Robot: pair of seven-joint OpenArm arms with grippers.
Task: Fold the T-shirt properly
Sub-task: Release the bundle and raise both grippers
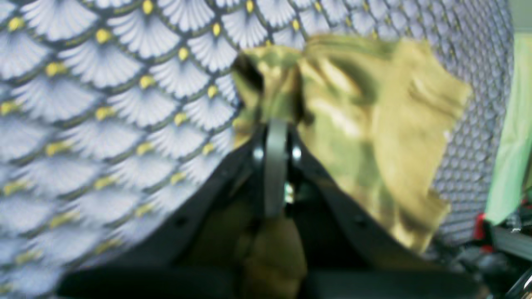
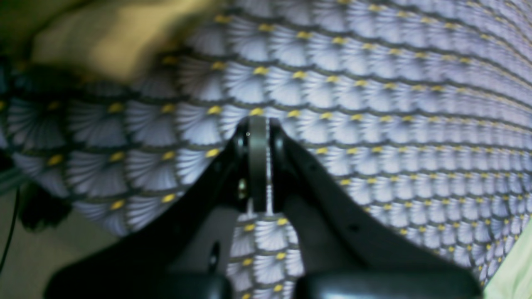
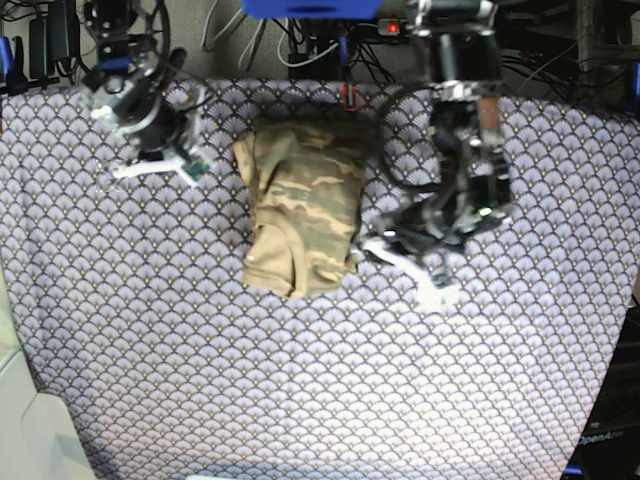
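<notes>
T-shirt [image 3: 302,210] lies folded into a compact bundle mid-tablecloth [image 3: 320,380]. Left gripper [image 1: 275,124], jaws pressed together, hovers empty by its edge. Right gripper [image 2: 258,122] hangs shut and empty, well apart.

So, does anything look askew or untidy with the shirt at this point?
Somewhat. The T-shirt lies folded into a narrow bundle on the tablecloth, but its near end is uneven, with one corner hanging lower and rumpled. The left gripper hovers by its edge; the left wrist view shows cloth below the fingers, not pinched, though it is blurred.
</notes>
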